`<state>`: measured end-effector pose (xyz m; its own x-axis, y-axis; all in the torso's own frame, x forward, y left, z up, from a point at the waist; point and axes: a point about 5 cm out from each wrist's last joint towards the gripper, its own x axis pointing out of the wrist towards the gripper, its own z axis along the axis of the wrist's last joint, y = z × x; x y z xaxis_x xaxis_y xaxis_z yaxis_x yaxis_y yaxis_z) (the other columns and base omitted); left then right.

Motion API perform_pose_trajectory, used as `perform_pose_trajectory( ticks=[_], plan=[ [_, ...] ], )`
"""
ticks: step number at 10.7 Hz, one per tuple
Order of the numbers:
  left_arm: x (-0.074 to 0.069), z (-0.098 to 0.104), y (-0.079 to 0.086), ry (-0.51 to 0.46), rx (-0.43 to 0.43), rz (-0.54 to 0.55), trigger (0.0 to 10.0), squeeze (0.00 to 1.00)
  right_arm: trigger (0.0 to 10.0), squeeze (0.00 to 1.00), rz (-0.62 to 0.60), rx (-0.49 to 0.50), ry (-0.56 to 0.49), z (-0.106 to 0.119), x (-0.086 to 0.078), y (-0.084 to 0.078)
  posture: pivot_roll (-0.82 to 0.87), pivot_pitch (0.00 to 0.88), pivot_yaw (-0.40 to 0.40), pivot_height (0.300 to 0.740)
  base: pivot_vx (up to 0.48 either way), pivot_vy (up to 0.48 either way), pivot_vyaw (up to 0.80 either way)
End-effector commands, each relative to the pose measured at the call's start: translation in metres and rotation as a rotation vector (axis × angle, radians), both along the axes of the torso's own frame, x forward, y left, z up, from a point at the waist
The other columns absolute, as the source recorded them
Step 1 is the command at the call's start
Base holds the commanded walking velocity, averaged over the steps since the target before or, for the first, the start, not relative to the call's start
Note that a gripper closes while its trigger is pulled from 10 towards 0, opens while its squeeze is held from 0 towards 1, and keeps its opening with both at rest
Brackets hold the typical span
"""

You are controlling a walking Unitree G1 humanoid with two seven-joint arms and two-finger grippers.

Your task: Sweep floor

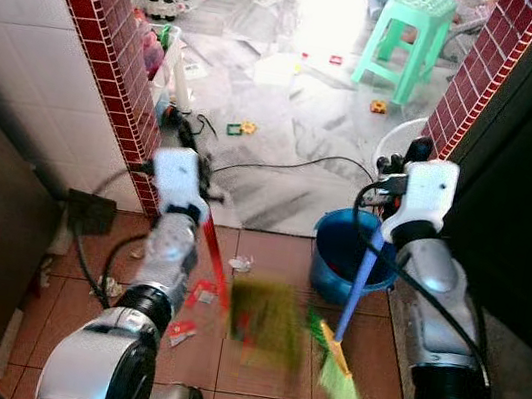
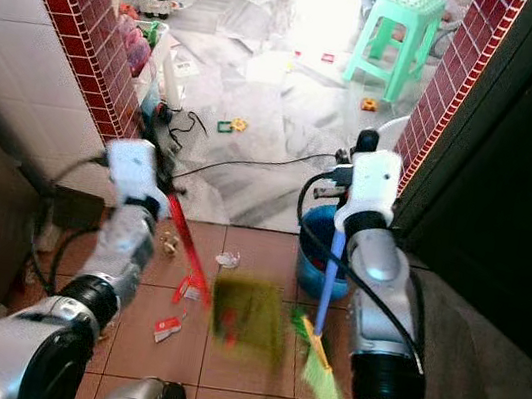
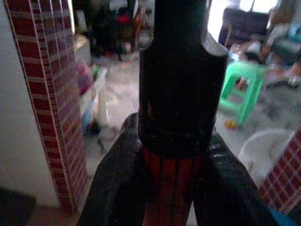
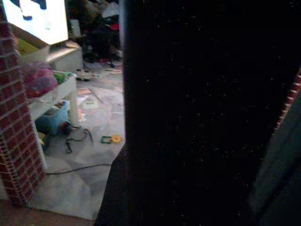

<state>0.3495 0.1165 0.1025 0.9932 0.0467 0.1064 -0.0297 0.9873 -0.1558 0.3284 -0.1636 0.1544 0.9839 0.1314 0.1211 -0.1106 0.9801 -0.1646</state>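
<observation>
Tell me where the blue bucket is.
In the left eye view, the blue bucket sits on the tiled floor by the right arm, behind the broom.

Green plastic stool [image 1: 409, 35] sits way back on the marble, a blue bucket [image 1: 335, 261] by the red-tiled pillar [image 1: 483, 77], a black cable [image 1: 292, 163] snaking across, and small toys, maybe blocks [image 1: 239, 128], scattered about.
</observation>
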Motion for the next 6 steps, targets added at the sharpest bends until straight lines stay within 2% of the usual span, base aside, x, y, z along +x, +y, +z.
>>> perform_pose_trajectory(
  ticks=[1, 4, 5, 6],
  plan=[
    [0.005, 0.02, 0.008, -0.091, -0.006, 0.014, 10.0, 0.0, 10.0, 0.0, -0.02, -0.024, 0.013, -0.006, -0.001, -0.001, -0.1, 0.007, 0.047, 0.74, 0.0, 0.0, 0.0],
    [-0.004, 0.057, 0.032, -0.22, 0.037, 0.072, 10.0, 0.0, 10.0, 0.0, -0.143, -0.161, 0.156, -0.037, -0.001, -0.025, -0.08, 0.013, 0.045, 0.74, 0.0, 0.0, 0.0],
    [-0.007, 0.068, 0.037, -0.241, 0.029, 0.092, 10.0, 0.0, 10.0, 0.0, -0.162, -0.169, 0.168, -0.041, -0.002, -0.028, -0.08, 0.015, 0.046, 0.74, 0.0, 0.0, 0.0],
    [-0.012, 0.088, 0.042, -0.288, 0.011, 0.129, 10.0, 0.0, 10.0, 0.0, -0.156, -0.164, 0.185, -0.046, -0.004, -0.026, -0.08, 0.016, 0.045, 0.74, 0.0, 0.0, 0.0]
  ],
)
